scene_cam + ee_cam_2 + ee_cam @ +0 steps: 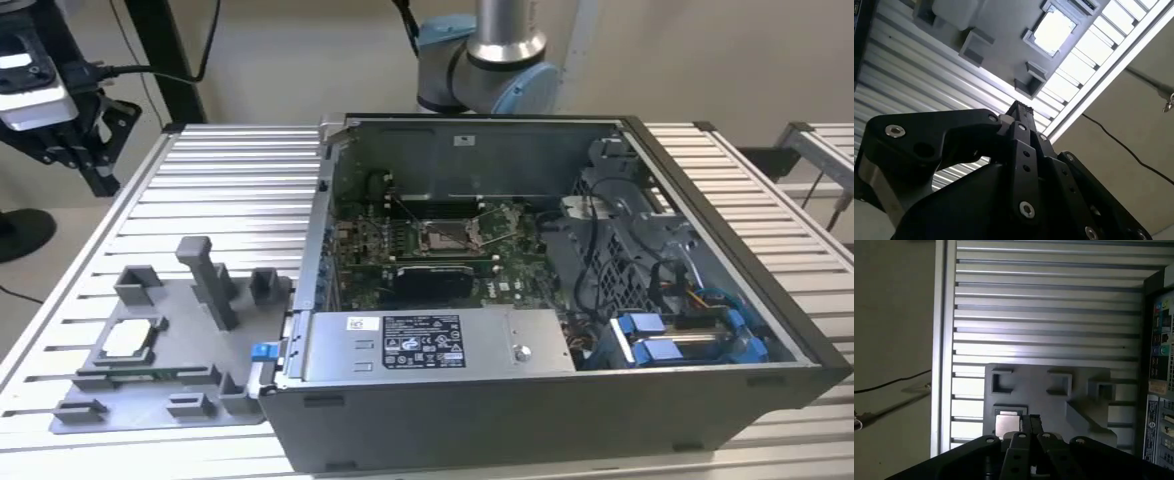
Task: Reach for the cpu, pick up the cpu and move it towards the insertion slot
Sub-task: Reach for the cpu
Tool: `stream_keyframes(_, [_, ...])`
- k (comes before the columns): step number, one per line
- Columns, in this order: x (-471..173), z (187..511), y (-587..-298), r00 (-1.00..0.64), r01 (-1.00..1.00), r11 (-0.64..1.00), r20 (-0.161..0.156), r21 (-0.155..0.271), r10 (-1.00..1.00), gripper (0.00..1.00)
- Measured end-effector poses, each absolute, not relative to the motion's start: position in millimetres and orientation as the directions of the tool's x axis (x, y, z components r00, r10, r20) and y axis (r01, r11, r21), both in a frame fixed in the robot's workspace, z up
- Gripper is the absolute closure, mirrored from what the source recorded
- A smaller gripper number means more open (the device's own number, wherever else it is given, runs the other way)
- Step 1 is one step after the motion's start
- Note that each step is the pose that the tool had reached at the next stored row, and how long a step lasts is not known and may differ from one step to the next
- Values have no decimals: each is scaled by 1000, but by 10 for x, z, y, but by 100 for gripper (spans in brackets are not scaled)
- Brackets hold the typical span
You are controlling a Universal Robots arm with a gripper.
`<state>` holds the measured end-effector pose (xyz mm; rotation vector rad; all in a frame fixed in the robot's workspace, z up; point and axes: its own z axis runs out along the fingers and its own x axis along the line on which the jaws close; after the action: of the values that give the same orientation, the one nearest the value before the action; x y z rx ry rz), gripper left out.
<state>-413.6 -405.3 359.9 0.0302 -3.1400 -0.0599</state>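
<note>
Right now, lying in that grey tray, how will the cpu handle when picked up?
The cpu looks thin and flat, so probably stiff and light. Its smooth pale top may be slippery. Framed by blocks of the tray, it likely won't slide.

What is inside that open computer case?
A green motherboard with the insertion slot, plus cables and blue parts toward the exterior view's right. A labelled metal box covers whatever lies beneath it.

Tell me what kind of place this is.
Probably a robotics lab or assembly test bench: an open grey desktop computer case showing its green motherboard sits on a ribbed aluminium table, beside a grey plastic fixture tray holding a small silver-white square cpu, with a grey robot arm base behind.
</note>
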Motion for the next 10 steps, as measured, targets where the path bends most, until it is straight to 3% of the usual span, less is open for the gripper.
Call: stream_keyframes(10, [-4209, 3589, -4179, -1000, -19, 999, 1, 38, -19, 100])
